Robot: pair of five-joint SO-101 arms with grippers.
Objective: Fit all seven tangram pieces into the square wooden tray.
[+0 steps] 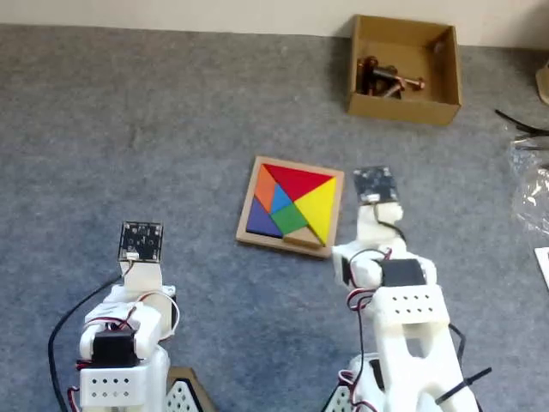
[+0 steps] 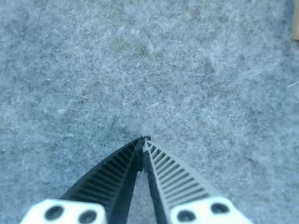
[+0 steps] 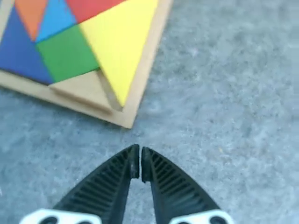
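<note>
light: soft, even, decently bright
shadows: faint, hugging the tray (image 1: 266, 239) edge and the cardboard box (image 1: 403, 110)
glare: bit of sheen on clear plastic (image 1: 532, 202)

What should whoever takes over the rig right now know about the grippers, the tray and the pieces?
Left gripper: shut, empty, over bare carpet.
Right gripper: shut, empty, beside a corner of the tray, not touching it.
Done: six of the seven pieces are seated in the tray.
Left: the tan piece at that corner still has to be shifted and pressed into its gap.
</note>
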